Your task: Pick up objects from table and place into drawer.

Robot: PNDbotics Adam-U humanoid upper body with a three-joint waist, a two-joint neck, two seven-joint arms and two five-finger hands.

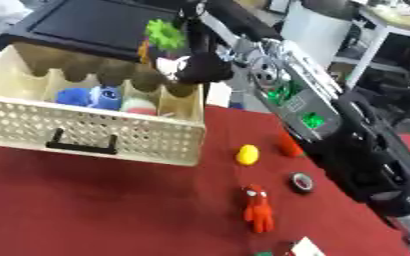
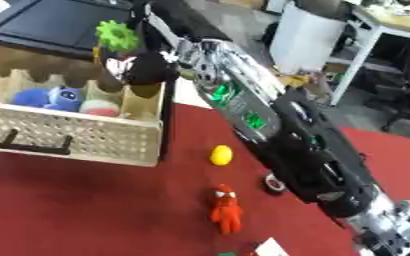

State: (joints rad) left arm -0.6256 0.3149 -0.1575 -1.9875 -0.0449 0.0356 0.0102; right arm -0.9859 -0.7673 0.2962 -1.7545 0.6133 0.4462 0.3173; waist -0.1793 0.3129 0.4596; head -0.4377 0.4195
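Right hand (image 1: 204, 67) fingers curl round the green toy (image 1: 164, 34), held upright above the drawer (image 1: 112, 134).

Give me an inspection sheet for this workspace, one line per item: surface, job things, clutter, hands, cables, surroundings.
Surface: red cloth-covered table.
Job's things: cream perforated drawer with a black handle, holding a blue plush toy and a pale round thing; on the cloth a yellow egg-shaped toy, a red figure toy, a black tape roll and an orange thing partly hidden by the arm.
Clutter: white card at the near edge.
Hands: right hand over the drawer's far right corner, fingers hard to make out, a green spiky toy at it; left hand unseen.
Cables: nothing seen.
Surroundings: black tray behind the drawer, white table far right.
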